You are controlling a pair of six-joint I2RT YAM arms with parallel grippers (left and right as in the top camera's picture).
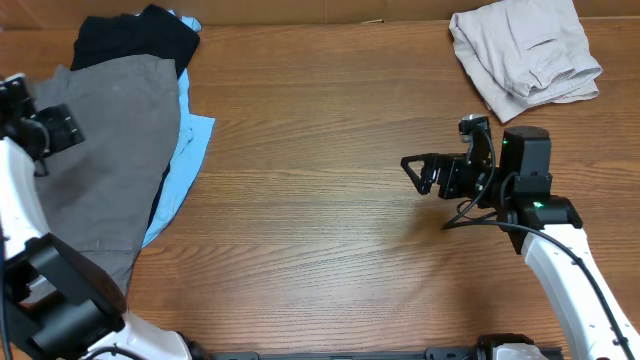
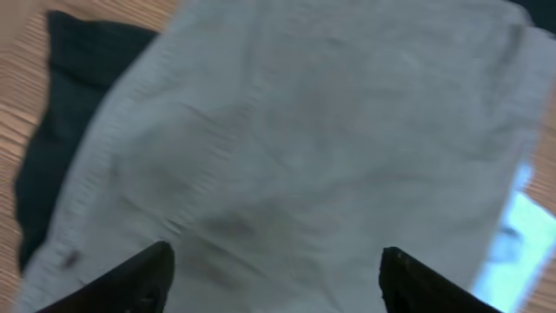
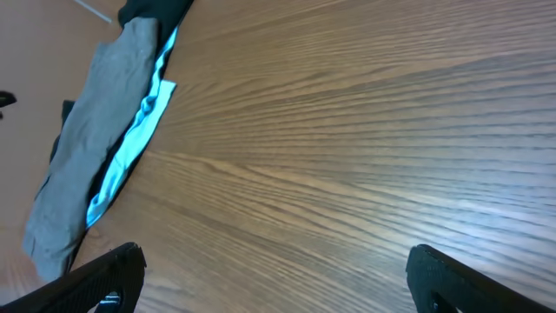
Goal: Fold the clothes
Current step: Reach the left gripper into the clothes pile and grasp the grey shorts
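Clothes sit in two groups at opposite ends of the wooden surface (image 1: 320, 230). On the left side the grey shorts (image 1: 105, 170) are spread on top of the pile, running from the far side down toward the near edge. A black piece (image 1: 135, 38) pokes out at the far end, and a light-blue piece (image 1: 192, 150) shows from underneath along the side facing the middle. The left hand (image 2: 274, 283) is right over those shorts, released, its two dark fingers spread wide with grey cloth filling the wrist view. The picture is blurred, but the tips are clear above the fabric. That same view picks up a stitched hem along one side of the shorts, the black piece beyond it, and a sliver of light blue at the other side. The left arm's white links crowd the near-left corner, overlapping the lower end of the pile. Across the way the beige piece (image 1: 525, 50) lies crumpled in the far-right corner, close to the far edge and well apart from the pile. The right hand (image 1: 412, 175) hangs on the near side of it, over bare wood, released, jaws wide and pointing toward the left pile. Its wrist camera looks across the grain to the grey and blue edges in the distance. Between the light-blue fringe and the right hand runs a broad stretch of bare wood, from the far edge to the near one.
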